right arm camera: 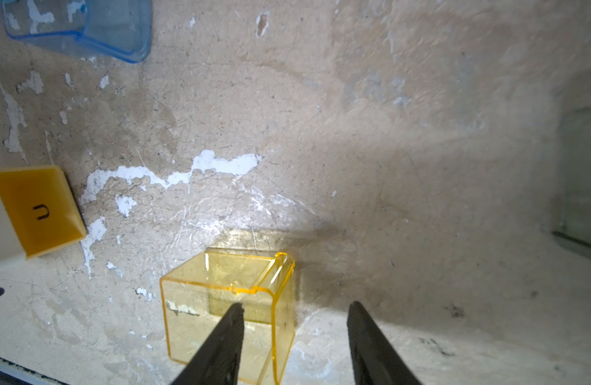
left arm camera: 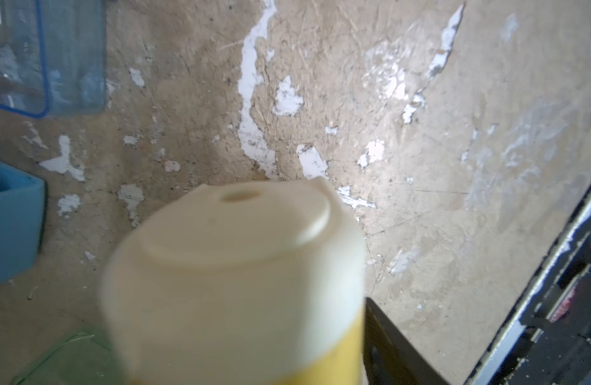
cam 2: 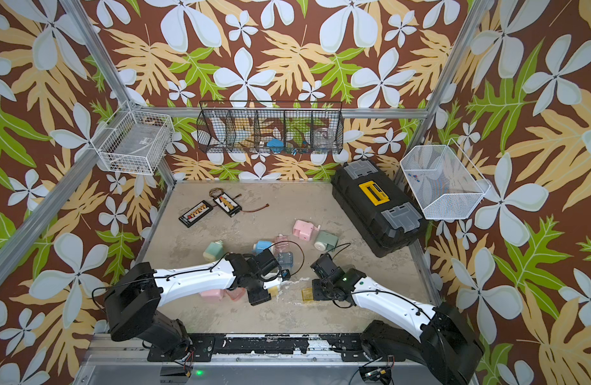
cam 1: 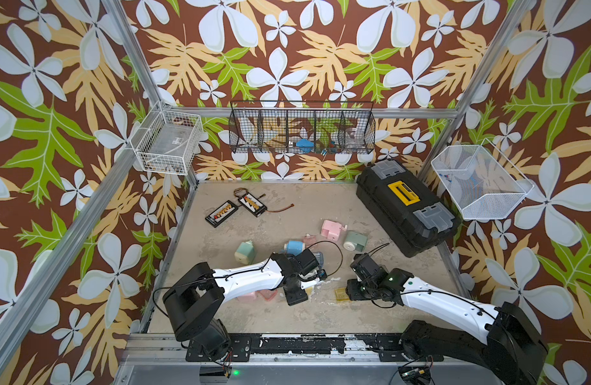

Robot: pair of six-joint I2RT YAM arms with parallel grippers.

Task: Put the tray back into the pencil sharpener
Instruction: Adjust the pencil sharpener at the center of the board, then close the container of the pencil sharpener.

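Only the right wrist view shows the right gripper [right arm camera: 296, 305] clearly: its two dark fingers [right arm camera: 220, 343] are spread apart, one in front of the clear yellow tray [right arm camera: 227, 310] and the other past the tray's side wall, pinching nothing. The tray sits open side up on the scuffed table [right arm camera: 387, 166]; in both top views it is just a small yellow patch [cam 1: 341, 295] at the tip of the right arm. The same wrist view catches the yellow end of the pencil sharpener [right arm camera: 37, 213], well apart from the tray. In the left wrist view the sharpener's cream body fills the foreground, with one dark finger [left arm camera: 387, 346] just beside it. I cannot tell whether the left gripper [cam 1: 301, 291] grips the sharpener.
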